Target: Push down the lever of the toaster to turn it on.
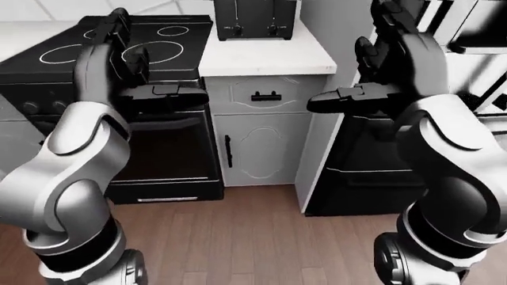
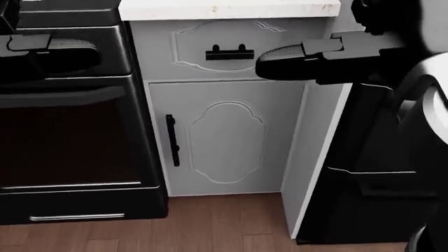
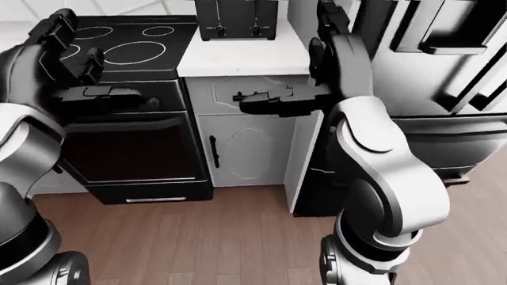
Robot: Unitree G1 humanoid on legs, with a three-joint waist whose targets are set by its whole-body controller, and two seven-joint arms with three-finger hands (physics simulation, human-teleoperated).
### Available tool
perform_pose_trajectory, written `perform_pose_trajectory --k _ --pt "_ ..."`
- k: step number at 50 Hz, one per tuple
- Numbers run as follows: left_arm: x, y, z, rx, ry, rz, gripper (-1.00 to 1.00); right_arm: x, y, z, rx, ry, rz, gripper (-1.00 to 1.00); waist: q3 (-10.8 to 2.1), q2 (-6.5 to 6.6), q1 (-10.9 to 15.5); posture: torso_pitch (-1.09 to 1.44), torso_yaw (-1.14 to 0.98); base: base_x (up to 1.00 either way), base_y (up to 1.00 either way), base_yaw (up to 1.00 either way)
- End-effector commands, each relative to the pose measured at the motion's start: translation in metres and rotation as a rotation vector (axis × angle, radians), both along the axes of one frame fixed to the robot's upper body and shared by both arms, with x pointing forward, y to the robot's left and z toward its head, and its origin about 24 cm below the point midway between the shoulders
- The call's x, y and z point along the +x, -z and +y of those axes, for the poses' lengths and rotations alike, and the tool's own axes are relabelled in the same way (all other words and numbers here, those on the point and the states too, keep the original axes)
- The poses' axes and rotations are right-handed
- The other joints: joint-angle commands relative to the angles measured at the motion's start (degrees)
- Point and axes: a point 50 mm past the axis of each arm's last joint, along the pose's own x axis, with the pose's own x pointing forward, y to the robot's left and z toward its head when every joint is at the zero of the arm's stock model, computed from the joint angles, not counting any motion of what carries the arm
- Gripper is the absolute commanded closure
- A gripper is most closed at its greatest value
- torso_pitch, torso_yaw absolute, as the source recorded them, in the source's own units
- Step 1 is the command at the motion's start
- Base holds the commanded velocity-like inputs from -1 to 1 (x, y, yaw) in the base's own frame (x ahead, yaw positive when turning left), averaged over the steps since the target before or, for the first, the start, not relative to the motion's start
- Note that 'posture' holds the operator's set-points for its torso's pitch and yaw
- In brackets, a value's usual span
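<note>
**Op:** I'm scanning left to right in the left-eye view. The left hand [image 1: 119, 44] is hanging raised over the black stove [image 1: 119, 59], fingers spread loose and gripping nothing. One finger is sticking out flat toward the middle of the view.

**Eng:** Oven?

**Op:** The oven door [image 2: 66, 142] is filling the left side of the head view, dark glass, with a drawer strip under it. Right of it I'm seeing a narrow white cabinet [image 2: 224, 136] with one drawer on top (black handle [image 2: 229, 53]) and one door below, with a vertical black pull [image 2: 172, 140].

**Eng:** Toaster?

**Op:** The toaster [image 1: 255, 19] is sitting on the white countertop [image 1: 265, 56] above that cabinet, at the top edge of the left-eye view, black, with two knobs showing on its face. I can't make out the lever at this size. Both hands are well apart from it.

**Eng:** Right hand?

**Op:** The right hand [image 1: 396, 41] is hanging raised just right of the counter, released too, holding nothing, one finger pointing flat to the left. Behind it the black fridge [image 3: 444, 89] is taking up the right of the view. Wood floor [image 1: 254, 237] is running along the bottom.
</note>
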Motion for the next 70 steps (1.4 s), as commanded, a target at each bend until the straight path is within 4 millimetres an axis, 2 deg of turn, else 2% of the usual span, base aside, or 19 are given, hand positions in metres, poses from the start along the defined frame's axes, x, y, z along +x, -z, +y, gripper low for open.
perform_pose_trajectory --k 1,7,9,11,12,20,23,32,35,40,46,49,50,52,59,63,64,66,70 --pt "-0.0059 -0.0135 -0.0034 0.006 0.011 -0.079 -1.00 -0.0062 -0.0138 -0.0029 0.008 0.016 -0.079 -1.00 -2.51 1.02 0.1 0.00 0.00 0.00 0.00 0.32" --pt "-0.0053 -0.0135 -0.0041 0.006 0.015 -0.079 -1.00 -0.0059 -0.0138 -0.0026 0.011 0.012 -0.087 -1.00 -2.75 0.95 -0.5 0.00 0.00 0.00 0.00 0.84" --pt "-0.0057 -0.0142 -0.0040 0.005 0.015 -0.080 -1.00 -0.0080 -0.0166 -0.0027 0.016 0.016 -0.094 -1.00 -0.74 0.61 0.7 0.00 0.00 0.00 0.00 0.00" --pt "-0.0062 -0.0149 -0.0036 0.004 0.014 -0.082 -1.00 -0.0071 -0.0153 -0.0024 0.011 0.015 -0.090 -1.00 -0.45 -1.00 1.1 0.00 0.00 0.00 0.00 0.00" --pt "-0.0062 -0.0156 -0.0033 0.003 0.013 -0.084 -1.00 -0.0069 -0.0154 -0.0021 0.012 0.015 -0.089 -1.00 -2.07 -2.68 1.5 0.00 0.00 0.00 0.00 0.34" --pt "-0.0063 -0.0153 -0.0034 0.004 0.012 -0.084 -1.00 -0.0068 -0.0152 -0.0029 0.017 0.027 -0.091 -1.00 -0.29 -0.56 0.0 0.00 0.00 0.00 0.00 0.18" --pt "-0.0063 -0.0152 -0.0037 0.003 0.013 -0.084 -1.00 -0.0071 -0.0154 -0.0027 0.018 0.025 -0.091 -1.00 -1.21 2.91 -0.9 0.00 0.00 0.00 0.00 0.00" --pt "-0.0059 -0.0143 -0.0033 0.002 0.010 -0.082 -1.00 -0.0082 -0.0156 -0.0011 0.025 0.008 -0.098 -1.00 -1.79 1.01 -0.2 0.00 0.00 0.05 0.00 0.00" --pt "-0.0056 -0.0143 -0.0025 0.001 0.008 -0.084 -1.00 -0.0084 -0.0156 -0.0010 0.024 0.007 -0.097 -1.00 -2.11 -1.51 0.1 0.00 0.00 0.13 0.00 0.00" --pt "-0.0060 -0.0143 -0.0030 0.001 0.010 -0.083 -1.00 -0.0087 -0.0160 -0.0013 0.025 0.007 -0.097 -1.00 -1.91 -1.33 0.1 0.00 0.00 0.13 0.00 0.00" --pt "-0.0059 -0.0147 -0.0033 0.001 0.010 -0.084 -1.00 -0.0086 -0.0164 -0.0014 0.025 0.006 -0.098 -1.00 -0.88 1.30 -0.1 0.00 0.00 0.13 0.00 0.00" --pt "-0.0056 -0.0148 -0.0035 0.001 0.011 -0.084 -1.00 -0.0084 -0.0168 -0.0015 0.025 0.006 -0.098 -1.00 -2.12 5.76 -0.7 0.00 0.00 0.12 0.00 0.00" --pt "-0.0052 -0.0148 -0.0030 0.000 0.010 -0.084 -1.00 -0.0080 -0.0164 -0.0014 0.025 0.006 -0.096 -1.00 -1.89 4.02 -0.2 0.00 0.00 0.14 0.00 0.00" --pt "-0.0058 -0.0154 -0.0030 0.000 0.010 -0.085 -1.00 -0.0077 -0.0158 -0.0013 0.023 0.006 -0.095 -1.00 -1.54 4.60 -0.4 0.00 0.00 0.13 0.00 0.00" --pt "-0.0063 -0.0160 -0.0033 0.001 0.011 -0.086 -1.00 -0.0082 -0.0166 -0.0011 0.023 0.005 -0.096 -1.00 -1.44 1.36 0.0 0.00 0.00 0.14 0.00 0.00" --pt "-0.0063 -0.0159 -0.0033 0.001 0.011 -0.086 -1.00 -0.0086 -0.0169 -0.0008 0.023 0.004 -0.096 -1.00 -2.57 -4.10 0.4 0.00 0.00 0.13 0.00 0.00" --pt "-0.0062 -0.0157 -0.0033 0.001 0.011 -0.085 -1.00 -0.0082 -0.0163 -0.0012 0.023 0.005 -0.096 -1.00 -1.93 -1.52 0.0 0.00 0.00 0.13 0.00 0.00" --pt "-0.0064 -0.0163 -0.0033 0.000 0.011 -0.086 -1.00 -0.0088 -0.0170 -0.0007 0.023 0.004 -0.096 -1.00 -1.95 -2.33 0.1 0.00 0.00 0.14 0.00 0.00" --pt "-0.0063 -0.0159 -0.0033 0.000 0.011 -0.086 -1.00 -0.0085 -0.0166 -0.0007 0.022 0.004 -0.096 -1.00 -1.58 -0.53 0.0 0.00 0.00 0.13 0.00 0.00"
